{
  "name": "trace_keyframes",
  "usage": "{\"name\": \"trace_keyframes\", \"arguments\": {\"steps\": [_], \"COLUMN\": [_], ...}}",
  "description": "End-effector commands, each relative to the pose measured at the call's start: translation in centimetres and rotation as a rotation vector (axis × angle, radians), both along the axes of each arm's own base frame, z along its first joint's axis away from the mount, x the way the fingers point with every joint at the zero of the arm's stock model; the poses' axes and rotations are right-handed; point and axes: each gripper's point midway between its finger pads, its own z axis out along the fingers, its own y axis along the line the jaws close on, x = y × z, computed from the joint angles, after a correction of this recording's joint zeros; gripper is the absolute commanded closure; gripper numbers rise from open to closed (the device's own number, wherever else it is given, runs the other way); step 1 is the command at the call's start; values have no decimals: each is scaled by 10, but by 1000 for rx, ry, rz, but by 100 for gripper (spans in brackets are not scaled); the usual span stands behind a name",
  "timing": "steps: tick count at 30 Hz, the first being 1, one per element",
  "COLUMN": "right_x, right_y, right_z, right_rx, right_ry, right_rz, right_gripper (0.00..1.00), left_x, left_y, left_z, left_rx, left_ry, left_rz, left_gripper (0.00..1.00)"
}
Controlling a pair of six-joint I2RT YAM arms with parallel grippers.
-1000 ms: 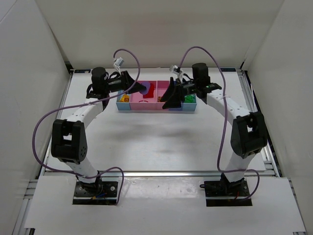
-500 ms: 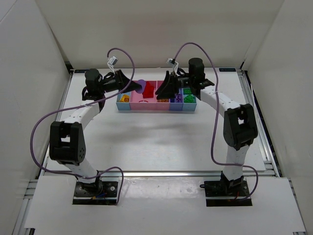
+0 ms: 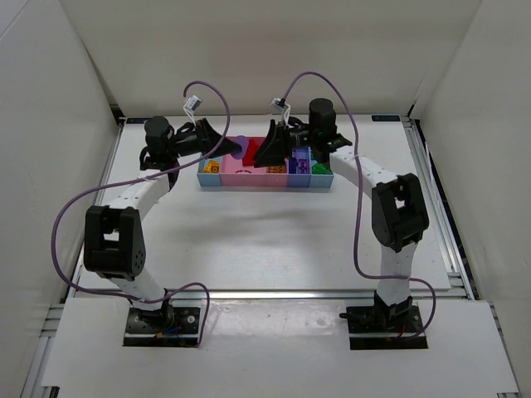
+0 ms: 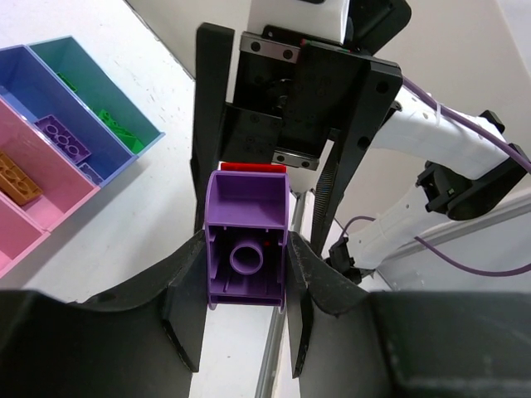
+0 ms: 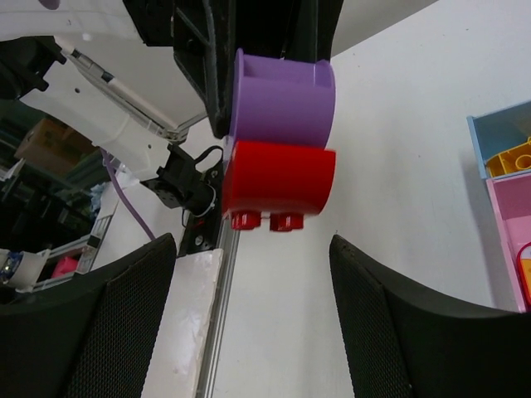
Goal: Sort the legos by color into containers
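Left tool (image 4: 246, 280): pressed together on the purple brick (image 4: 246, 249), one finger on each side wall. The brick's hollow underside faces the left wrist camera.
Held stack: a red brick (image 5: 278, 181) is joined to the far face of the purple brick. In the right wrist view its studs point away from the purple one.
Stack position: in the top view it hangs between the two tools, raised off the worktop (image 3: 265, 240), over the left-centre part of the tray (image 3: 249, 183).
Right tool (image 5: 253, 249): fingers spread wide and aimed straight at the stack from the opposite side.
Red brick relative to right tool: centred in the gap between the spread fingers and just beyond their tips. The right wrist view shows no contact on either side.
Left tool relative to right tool: facing each other, near, with the stack between them.
Tray, leftmost light blue compartment: yellow bricks (image 3: 212, 166) lie inside.
Tray, pink compartments: an orange brick (image 4: 18, 178) lies flat in the pink one beside the darker blue. The other pink one is partly hidden by the tools.
Tray, darker blue compartment: purple bricks (image 3: 300, 157) lie inside.
Tray, rightmost compartment: green bricks (image 3: 323, 169) lie inside.
Tray relative to tools: it lies on the worktop below and just in front of both.
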Motion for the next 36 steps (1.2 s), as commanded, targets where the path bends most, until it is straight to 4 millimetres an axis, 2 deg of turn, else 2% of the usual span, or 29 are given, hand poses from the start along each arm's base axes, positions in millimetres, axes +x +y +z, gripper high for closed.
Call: {"name": "trace_keyframes", "arguments": {"steps": [1, 14, 17, 22, 23, 25, 26, 29, 33, 36], "right_x": [8, 14, 13, 10, 9, 7, 6, 4, -4, -9], "right_y": [6, 10, 11, 12, 12, 12, 12, 11, 7, -3], "right_z": [20, 19, 18, 22, 22, 21, 22, 20, 21, 20], "right_rx": [40, 43, 42, 48, 51, 50, 51, 49, 47, 33], "right_ry": [-75, -82, -79, -84, -86, -84, -86, -81, -90, -95], "right_rz": [-5, -11, -7, 4, 8, 15, 21, 21, 39, 45], "right_gripper": [22, 26, 36, 58, 65, 72, 81, 94, 97, 97], "left_x": [-14, -23, -23, -22, -22, -21, -21, -21, -19, -10], "left_y": [-5, -14, -15, -16, -16, -16, -16, -15, -11, 1], "left_z": [18, 11, 9, 5, 5, 3, 1, 0, -2, 4], "left_rx": [-3, 4, 5, 10, 10, 17, 21, 30, 36, 37], "left_ry": [-70, -71, -72, -72, -72, -80, -68, -79, -81, -105], "left_rz": [-35, -68, -69, -71, -71, -68, -68, -63, -28, 24], "left_gripper": [74, 74, 74, 74, 73, 73, 73, 73, 74, 74]}}
